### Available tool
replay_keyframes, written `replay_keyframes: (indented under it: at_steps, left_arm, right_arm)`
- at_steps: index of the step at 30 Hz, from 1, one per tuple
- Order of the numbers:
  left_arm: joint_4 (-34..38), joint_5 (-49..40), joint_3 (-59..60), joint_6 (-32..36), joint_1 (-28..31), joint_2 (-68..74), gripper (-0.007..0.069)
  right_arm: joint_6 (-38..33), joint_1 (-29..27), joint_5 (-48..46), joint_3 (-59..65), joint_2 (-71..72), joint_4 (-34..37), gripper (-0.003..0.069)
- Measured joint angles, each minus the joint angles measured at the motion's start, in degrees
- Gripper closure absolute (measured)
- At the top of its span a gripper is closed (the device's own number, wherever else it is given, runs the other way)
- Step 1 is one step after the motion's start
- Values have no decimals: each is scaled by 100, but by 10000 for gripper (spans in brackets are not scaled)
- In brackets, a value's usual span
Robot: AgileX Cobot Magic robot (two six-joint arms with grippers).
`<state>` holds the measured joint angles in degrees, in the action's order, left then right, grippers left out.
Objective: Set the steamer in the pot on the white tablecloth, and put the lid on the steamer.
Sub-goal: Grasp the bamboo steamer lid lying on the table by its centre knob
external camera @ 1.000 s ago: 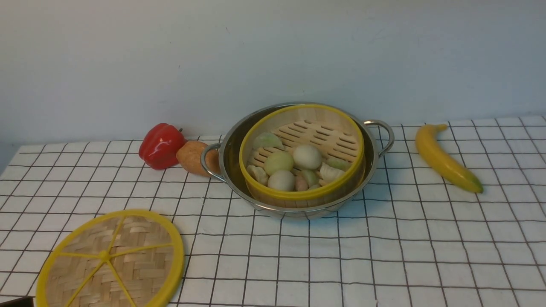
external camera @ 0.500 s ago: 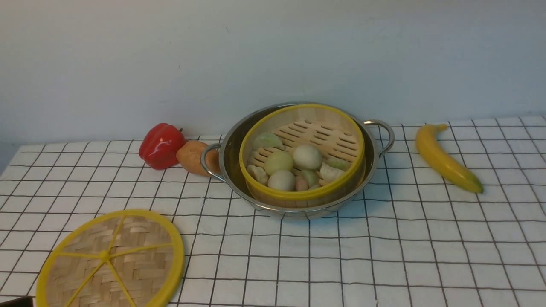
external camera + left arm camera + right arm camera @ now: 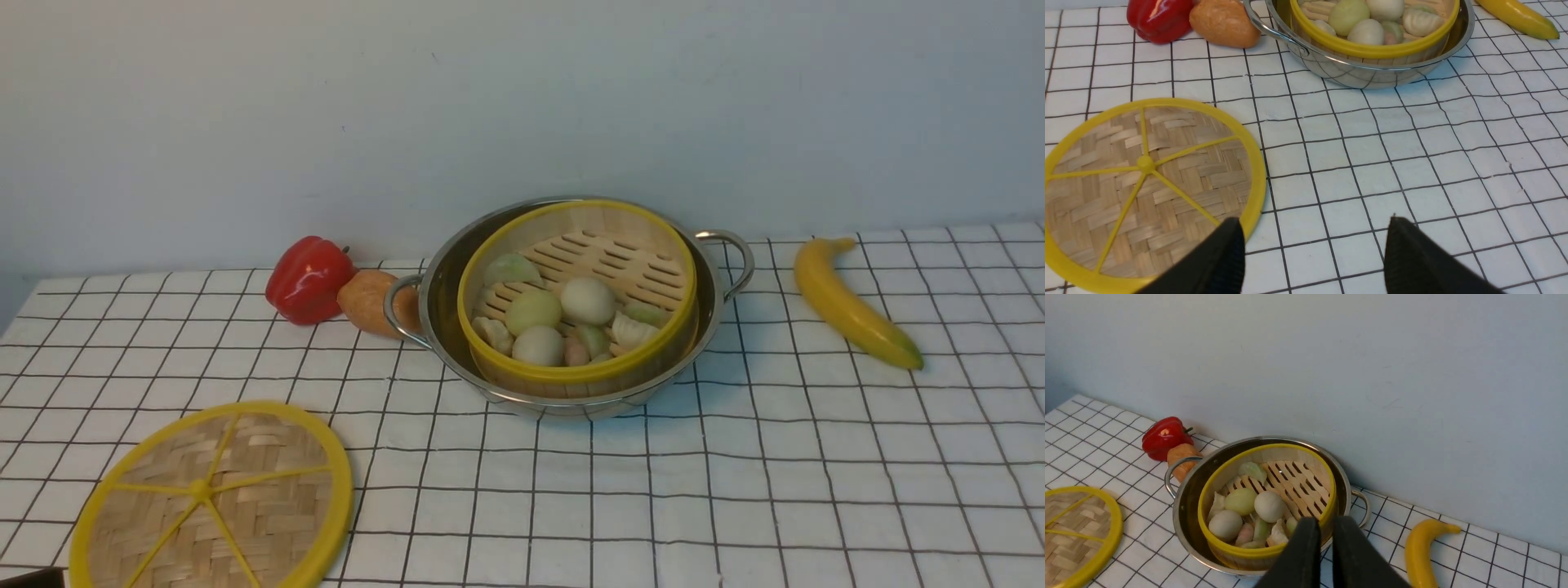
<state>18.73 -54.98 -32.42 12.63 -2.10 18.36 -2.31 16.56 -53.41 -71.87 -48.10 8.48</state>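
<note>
- Left gripper (image 3: 1312, 220): jaws spread wide and empty, well above the white tablecloth (image 3: 816, 490). The fingers are well above the level of the lid (image 3: 1147, 163).
- Right gripper (image 3: 1326, 520): jaws parted by only a slit, nothing held. It is raised on the near side of the pot (image 3: 445, 286).
- Lid: flat on the cloth, spokes up, uncovered. In the front view it lies at 8 o'clock from the pot, well apart.
- Lid shape: round, so there is no long axis to line up with. You would take it by the rim.
- Steamer (image 3: 608, 265): already seated inside the pot, dumplings showing, no cover on it yet.
- Judgement: your left arm is much the nearer to the lid. The carry would run toward 2 o'clock, onto the steamer.
- Bystanders on the surface: the red pepper (image 3: 306, 278) and a brown fruit (image 3: 367, 302) are at the pot's 9 o'clock. The banana (image 3: 853, 306) is at 3 o'clock.
</note>
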Motion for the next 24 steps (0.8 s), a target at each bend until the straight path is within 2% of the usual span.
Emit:
replay_keyframes:
  at_steps: [4,11,13,18,24]
  left_arm:
    - [0,0,0,0,0,0,193]
    - [0,0,0,0,0,0,193]
    - [0,0,0,0,0,0,193]
    - [0,0,0,0,0,0,193]
    - [0,0,0,0,0,0,193]
  right_arm:
    - [21,-211,722,1307,890,24,569]
    - [41,-1255,1709,3324,1967,190,548]
    - [41,-1517,2247,4010,2358,208,538]
    - [41,-1664,3103,5206,3295,137,522]
    - [41,-1664,3573,6434,4480,62,497]
